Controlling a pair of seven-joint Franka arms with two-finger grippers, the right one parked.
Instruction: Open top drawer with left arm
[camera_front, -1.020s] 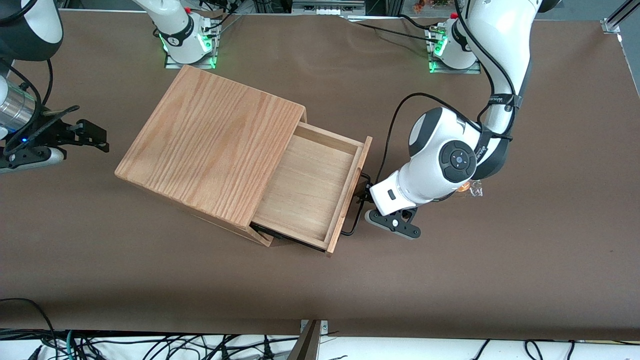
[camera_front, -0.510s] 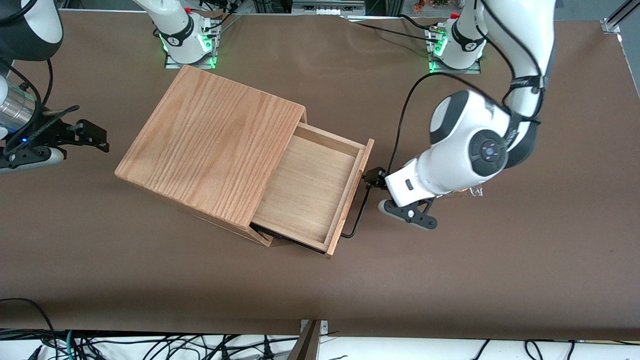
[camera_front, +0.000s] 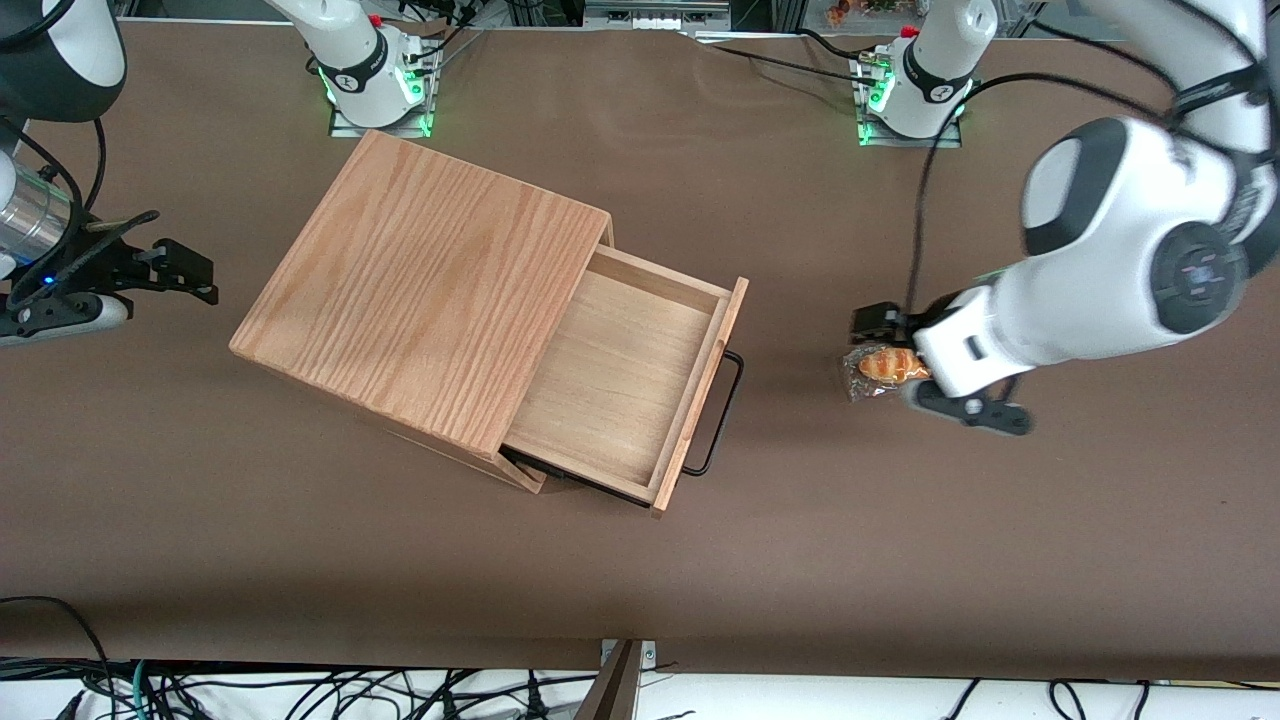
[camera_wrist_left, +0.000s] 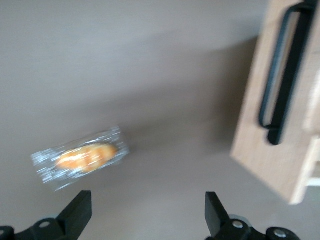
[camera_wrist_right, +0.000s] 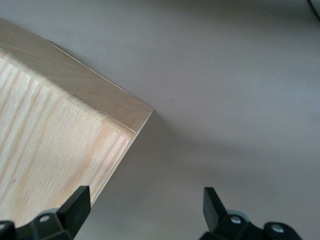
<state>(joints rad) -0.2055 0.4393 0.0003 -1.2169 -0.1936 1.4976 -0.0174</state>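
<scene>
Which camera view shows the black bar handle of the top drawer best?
The left wrist view: the handle shows large and face-on against the top drawer front. The front view shows it from above as a thin loop. The right wrist view shows none of it. The claw is open, above a wrapped bun.

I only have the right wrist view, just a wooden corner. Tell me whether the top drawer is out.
Observer: It is out. The top drawer sticks well out of the box, and its tray is bare inside.
Operator: Give me the claw's position.
Observer: The claw is apart from the bar handle, toward the working arm's end of the table. It is open and holds nothing.
Operator: Report anything near it.
Observer: A wrapped pastry lies on the table just beneath the claw, untouched.
</scene>
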